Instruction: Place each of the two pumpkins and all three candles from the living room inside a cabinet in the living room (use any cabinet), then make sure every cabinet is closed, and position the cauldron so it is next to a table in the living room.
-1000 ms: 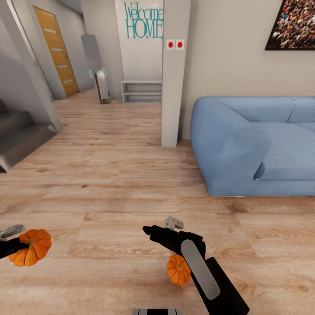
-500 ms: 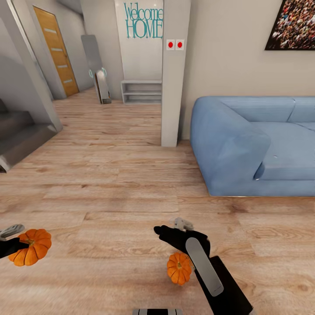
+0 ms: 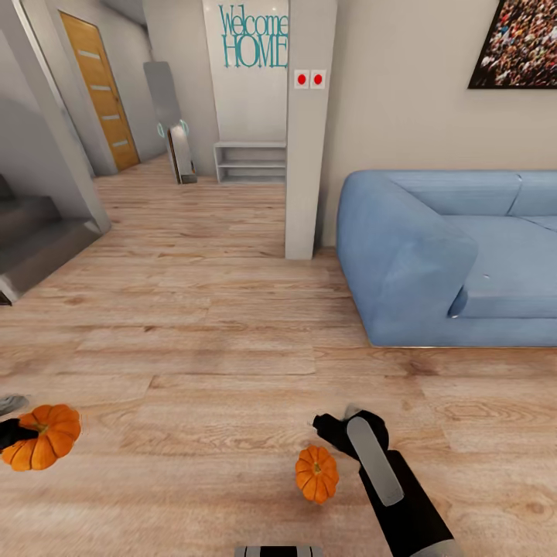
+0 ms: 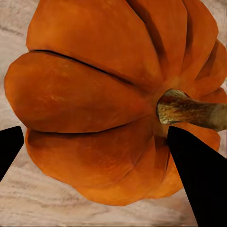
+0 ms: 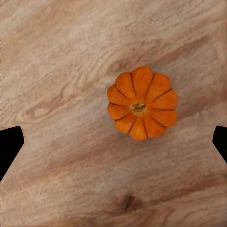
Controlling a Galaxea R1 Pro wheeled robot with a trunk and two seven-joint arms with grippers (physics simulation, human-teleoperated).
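Head view: your left gripper [image 3: 9, 429], at eight o'clock, pinches one pumpkin [image 3: 40, 437] off the wooden floor [image 3: 232, 340] for carrying to a cabinet; the left wrist view shows dark fingers [image 4: 196, 179] flanking its ribbed skin. Your right gripper [image 3: 350, 422] hangs with fingers spread wide above the second pumpkin [image 3: 316, 473], which sits upright on the floor at six o'clock, stem up, suggesting a top grasp

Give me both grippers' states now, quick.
Left gripper: shut on a pumpkin.
Right gripper: open, empty, above the other pumpkin.
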